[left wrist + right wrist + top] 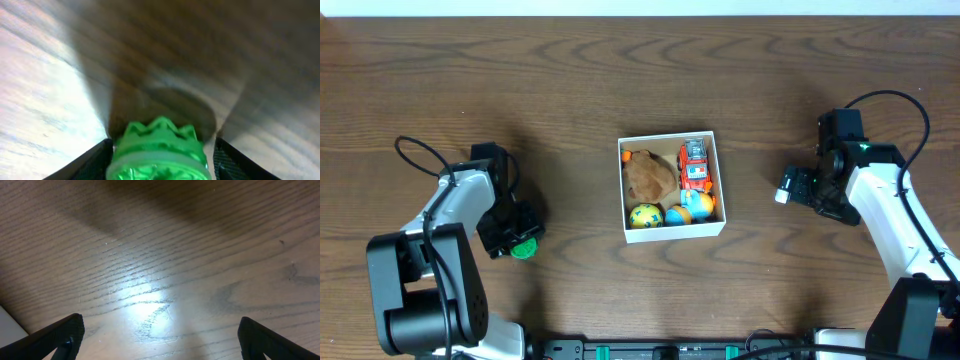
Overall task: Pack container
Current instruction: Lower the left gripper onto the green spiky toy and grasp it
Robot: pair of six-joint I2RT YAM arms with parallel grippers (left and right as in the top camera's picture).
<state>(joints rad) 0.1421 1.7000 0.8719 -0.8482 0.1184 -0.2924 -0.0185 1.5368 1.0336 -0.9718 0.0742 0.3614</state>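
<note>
The container [672,233] is a small square white-walled box at the table's middle. It holds a brown plush [648,176], a red toy car [694,165], a yellow-green ball [645,215] and an orange-blue toy [695,207]. My left gripper [516,240] is far left of the box and part open around a green ridged toy [525,248], which fills the space between the fingers in the left wrist view [159,150], low over the wood. My right gripper [788,187] is right of the box, open and empty, with bare wood between its fingers [160,340].
The dark wooden table [570,80] surrounds the box. A white edge [7,326] shows at the lower left of the right wrist view. Arm cables loop near both arms at the left [420,155] and right [890,100].
</note>
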